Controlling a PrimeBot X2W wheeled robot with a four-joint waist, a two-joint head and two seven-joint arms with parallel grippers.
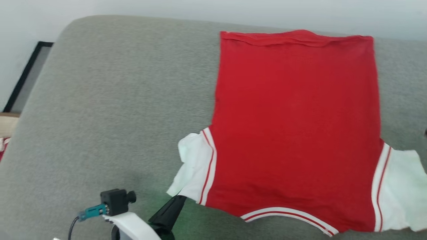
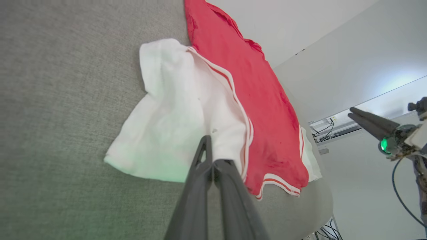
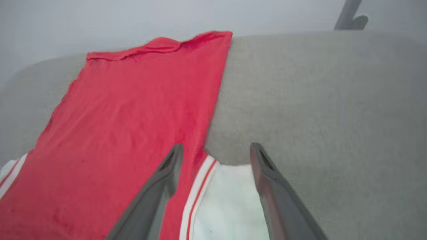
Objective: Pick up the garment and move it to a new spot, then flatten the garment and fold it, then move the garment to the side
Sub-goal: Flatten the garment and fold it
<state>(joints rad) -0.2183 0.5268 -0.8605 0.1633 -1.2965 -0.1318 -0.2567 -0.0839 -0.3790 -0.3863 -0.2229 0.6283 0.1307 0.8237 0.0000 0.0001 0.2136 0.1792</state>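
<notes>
The garment is a red shirt with white sleeves, spread flat on the grey cushion, its striped neckline toward me and its hem at the far edge. My left gripper is shut, its tips pinching the near corner of the left white sleeve; the thin cloth is held between its fingers. My right gripper is open, high and off to the right of the right white sleeve. Its jaws hold nothing.
The cushion has bare grey room to the left of the garment and a rounded edge on all sides. A black strip runs along the foot of the wall at the far left. Cables hang past the cushion's edge.
</notes>
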